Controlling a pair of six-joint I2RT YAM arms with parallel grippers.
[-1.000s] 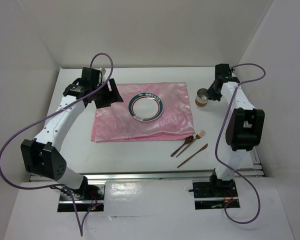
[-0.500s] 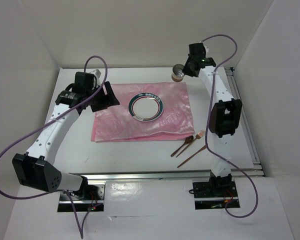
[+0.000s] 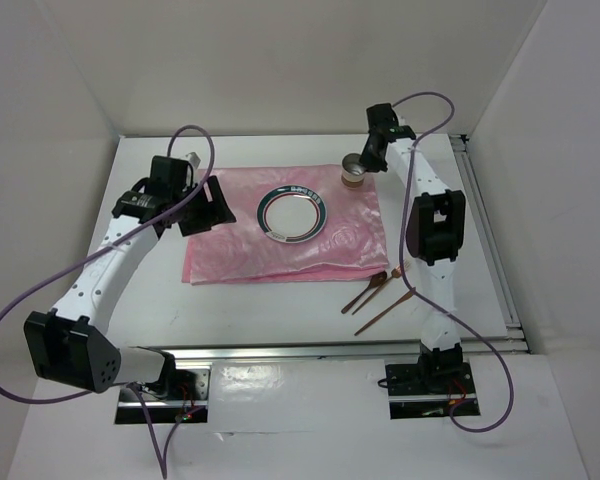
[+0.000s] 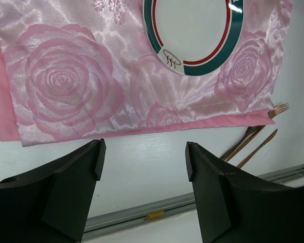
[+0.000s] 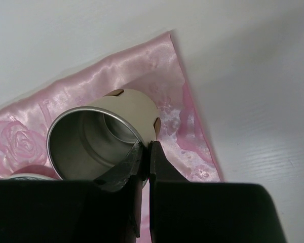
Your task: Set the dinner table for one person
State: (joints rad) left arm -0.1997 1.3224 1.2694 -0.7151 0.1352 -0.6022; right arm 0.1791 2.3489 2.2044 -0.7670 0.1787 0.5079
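A shiny pink rose-patterned cloth (image 3: 280,235) lies on the white dinner table (image 3: 240,305). A white plate with a green and red rim (image 3: 293,212) sits on the cloth. My right gripper (image 3: 363,163) is shut on the rim of a steel cup (image 3: 352,175) with a cream sleeve, held over the cloth's far right corner; one finger is inside the cup (image 5: 104,136), the other outside. My left gripper (image 3: 212,203) stands open with nothing between its fingers, above the cloth's left edge. Copper cutlery (image 3: 385,290) lies right of the cloth (image 4: 91,76), near the front.
Silver metal rails (image 3: 310,350) run along the table's near edge and right edge (image 3: 490,240). White walls enclose the back and both sides. The cutlery (image 4: 256,142) shows as a fork with two other pieces beside the plate (image 4: 192,35) side of the cloth.
My right arm has carried the cup from the table's right side leftward to the cloth's far right corner. The left arm has shifted slightly nearer and left, staying open.
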